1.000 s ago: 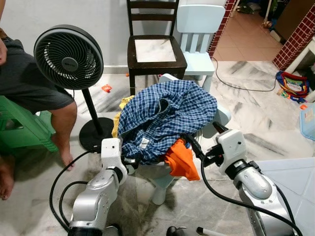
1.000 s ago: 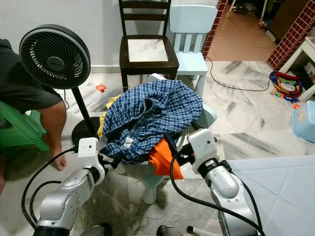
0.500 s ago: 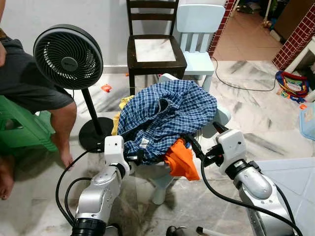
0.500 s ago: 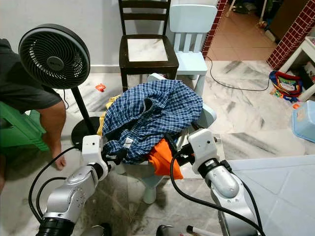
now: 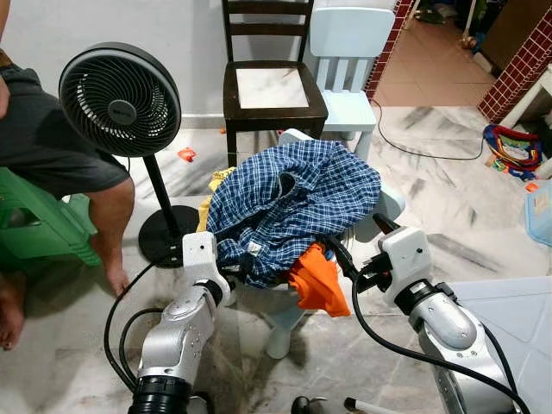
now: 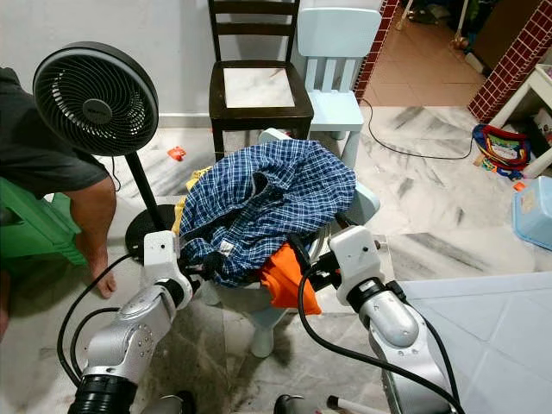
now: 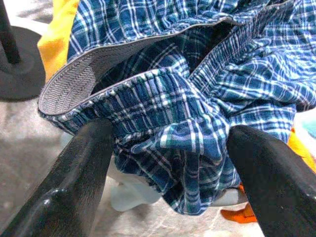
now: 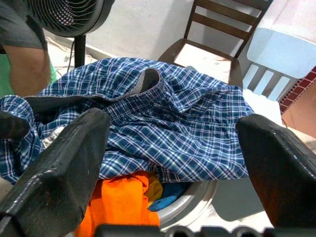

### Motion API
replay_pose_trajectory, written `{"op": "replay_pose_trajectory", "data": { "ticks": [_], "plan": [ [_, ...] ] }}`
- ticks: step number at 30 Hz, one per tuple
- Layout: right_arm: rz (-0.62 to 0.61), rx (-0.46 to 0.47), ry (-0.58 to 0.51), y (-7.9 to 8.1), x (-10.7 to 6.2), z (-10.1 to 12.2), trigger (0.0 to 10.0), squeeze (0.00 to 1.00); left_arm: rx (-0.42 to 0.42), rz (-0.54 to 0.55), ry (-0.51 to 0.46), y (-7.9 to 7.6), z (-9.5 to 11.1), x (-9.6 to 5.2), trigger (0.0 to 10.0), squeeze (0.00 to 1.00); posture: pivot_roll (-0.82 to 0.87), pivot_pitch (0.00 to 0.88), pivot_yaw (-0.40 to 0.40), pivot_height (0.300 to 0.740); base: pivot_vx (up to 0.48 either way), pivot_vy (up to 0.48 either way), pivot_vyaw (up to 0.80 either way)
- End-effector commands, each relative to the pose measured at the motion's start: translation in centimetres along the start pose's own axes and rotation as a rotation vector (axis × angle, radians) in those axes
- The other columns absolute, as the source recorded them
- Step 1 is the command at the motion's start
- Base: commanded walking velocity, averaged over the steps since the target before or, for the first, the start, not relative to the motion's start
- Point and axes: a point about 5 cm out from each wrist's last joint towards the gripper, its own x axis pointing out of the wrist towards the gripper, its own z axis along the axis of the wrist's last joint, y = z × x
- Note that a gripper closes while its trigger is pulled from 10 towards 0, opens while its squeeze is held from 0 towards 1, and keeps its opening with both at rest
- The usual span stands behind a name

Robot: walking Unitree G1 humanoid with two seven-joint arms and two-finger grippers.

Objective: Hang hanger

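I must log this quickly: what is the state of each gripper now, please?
Left gripper: open, fingers either side of the blue plaid garment, not closed on it.
Right gripper: open, holding nothing.

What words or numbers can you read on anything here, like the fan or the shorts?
Nothing can be read.
Fan: a small badge on the hub of its grille, too small to read.
Blue plaid shorts: a white tag near their lower edge, its print too blurred to read.
Blue bin by the floor's right edge: a pale label, too small to read.
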Motion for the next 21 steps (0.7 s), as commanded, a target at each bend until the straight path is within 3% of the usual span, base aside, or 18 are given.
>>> {"op": "replay_pose_trajectory", "data": {
  "ticks": [1,16,17,18,19,21],
  "plan": [
    [-0.005,-0.002,-0.008,-0.1,-0.2,0.3,10.0,0.00,-0.028,0.006,0.002,-0.2,-0.2,0.2,10.0,0.00,-0.12,0.182,-0.073,0.740,0.000,0.000,0.00],
    [-0.002,-0.002,-0.008,-0.1,-0.2,0.3,10.0,0.00,-0.070,-0.042,0.056,-1.3,-1.3,0.8,10.0,0.00,-0.12,0.185,-0.074,0.740,0.000,0.000,0.00],
    [-0.002,-0.001,-0.008,0.0,-0.2,0.3,10.0,0.00,-0.072,-0.045,0.068,-1.3,-1.4,0.8,8.2,0.00,-0.12,0.185,-0.074,0.740,0.000,0.000,0.00],
    [0.000,-0.001,-0.007,0.0,-0.2,0.3,10.0,0.00,-0.078,-0.058,0.105,-1.4,-1.9,0.9,1.8,0.00,-0.12,0.185,-0.074,0.740,0.000,0.000,0.00],
    [0.001,-0.001,-0.007,0.0,-0.2,0.3,10.0,0.00,-0.085,-0.064,0.119,-1.5,-2.0,0.9,0.0,0.00,-0.12,0.185,-0.074,0.740,0.000,0.000,0.00],
    [0.002,-0.001,-0.007,0.0,-0.2,0.3,10.0,0.00,-0.094,-0.070,0.134,-1.5,-2.2,0.8,0.0,0.00,-0.12,0.186,-0.074,0.740,0.000,0.000,0.00]
  ]
}}
